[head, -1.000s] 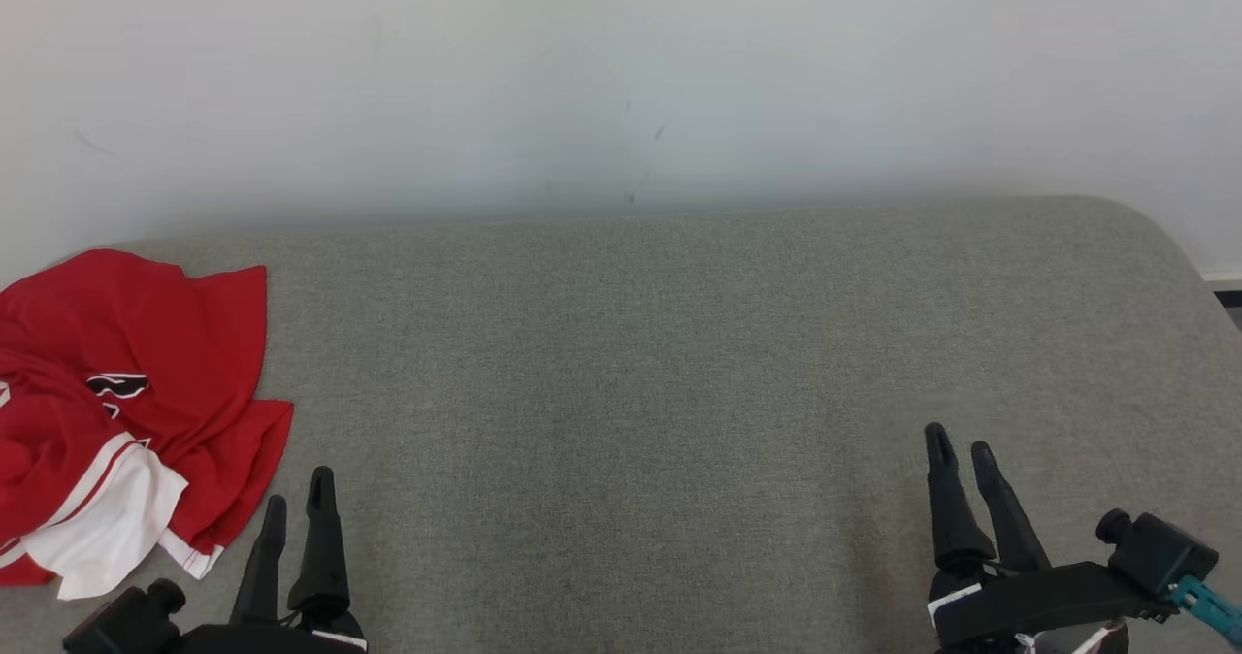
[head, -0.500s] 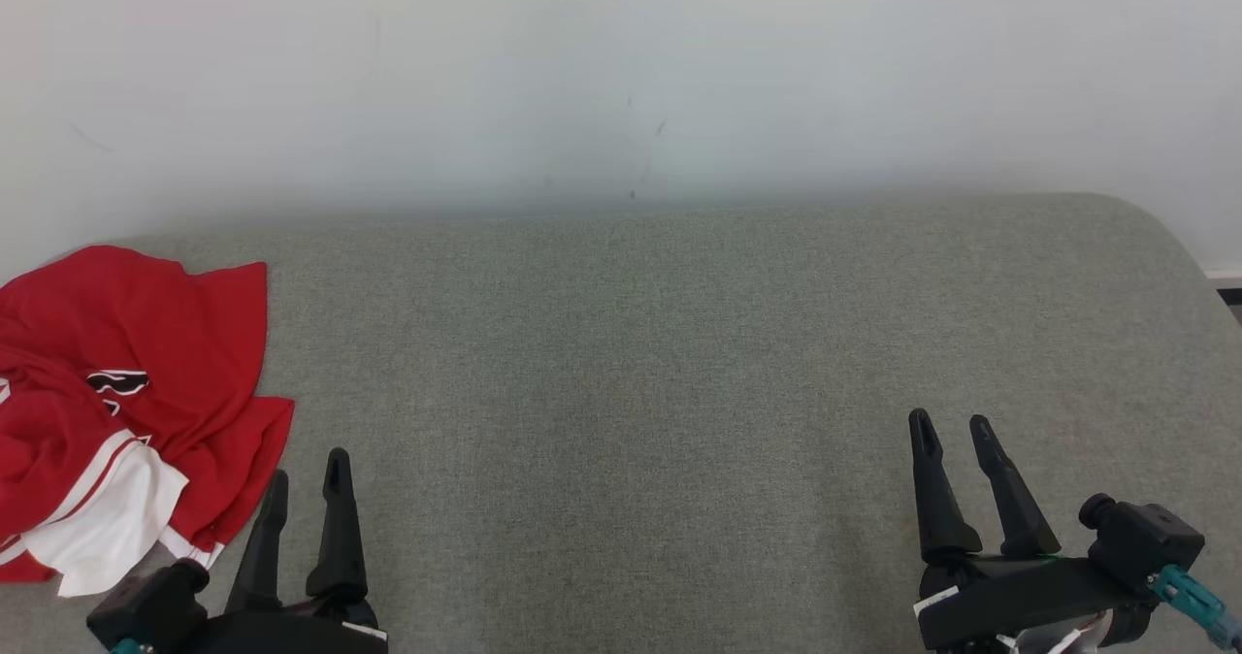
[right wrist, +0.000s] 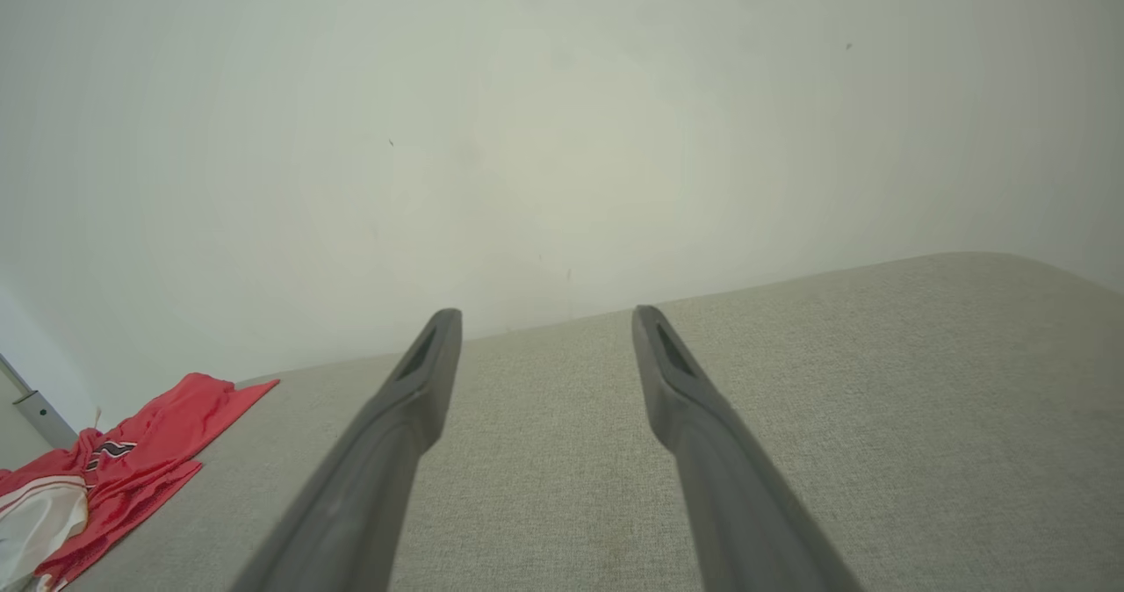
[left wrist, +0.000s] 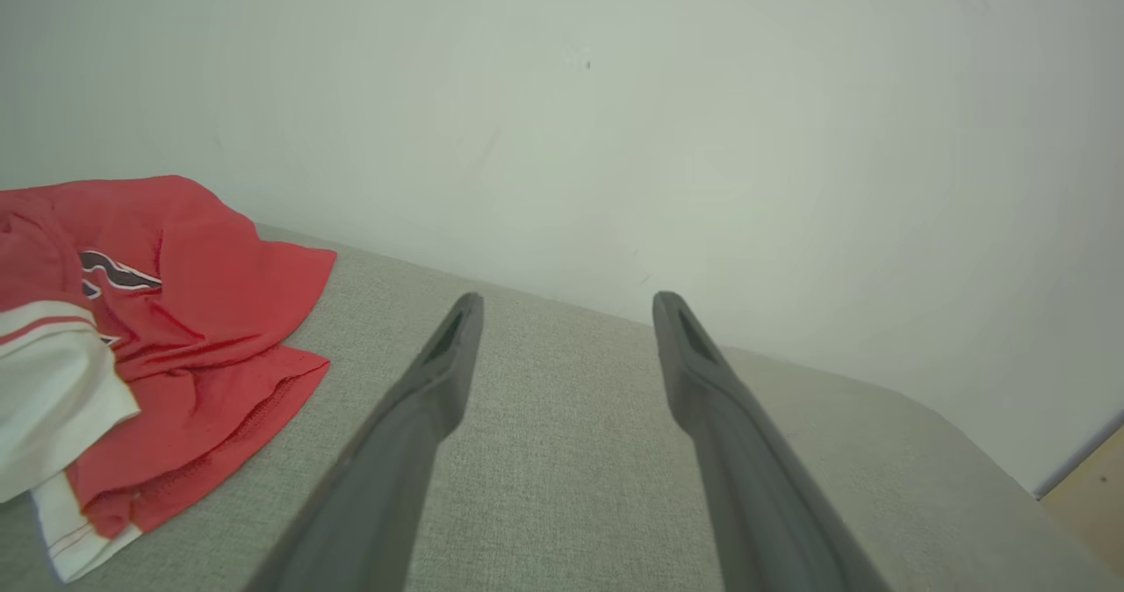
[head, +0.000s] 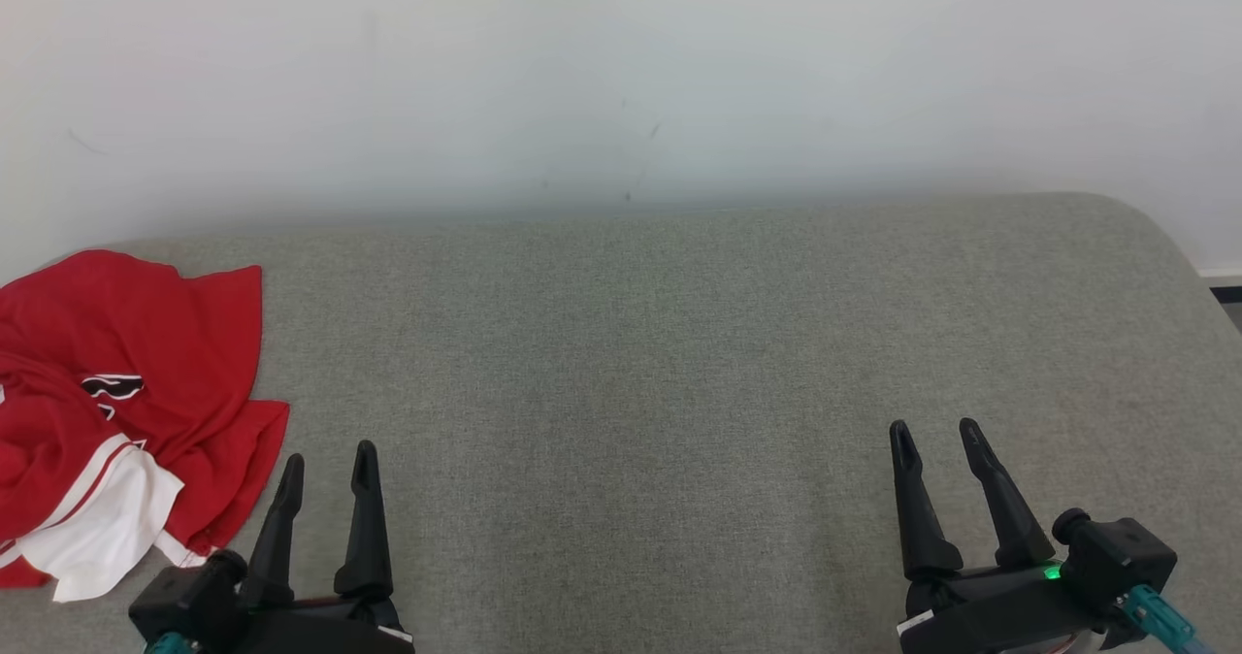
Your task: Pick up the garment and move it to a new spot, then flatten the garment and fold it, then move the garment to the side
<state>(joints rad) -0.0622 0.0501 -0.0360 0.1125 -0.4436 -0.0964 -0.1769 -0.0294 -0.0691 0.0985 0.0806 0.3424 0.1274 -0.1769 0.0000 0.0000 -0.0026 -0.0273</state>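
The garment is a crumpled red jersey with white trim and a dark emblem, lying at the far left of the grey cushioned surface. It appears at the left of the left wrist view as the garment and small at the lower left of the right wrist view as the garment. My left gripper stands open just right of the garment's lower edge, holding nothing. My right gripper is open over bare fabric at the lower right, far from the garment.
A pale wall rises directly behind the surface. The surface's rounded right corner drops off toward a strip of floor. A stretch of bare grey fabric lies between the two grippers.
Both grippers have shifted: the left one moved right and forward, the right one moved left. Both stayed open. The garment has not moved.
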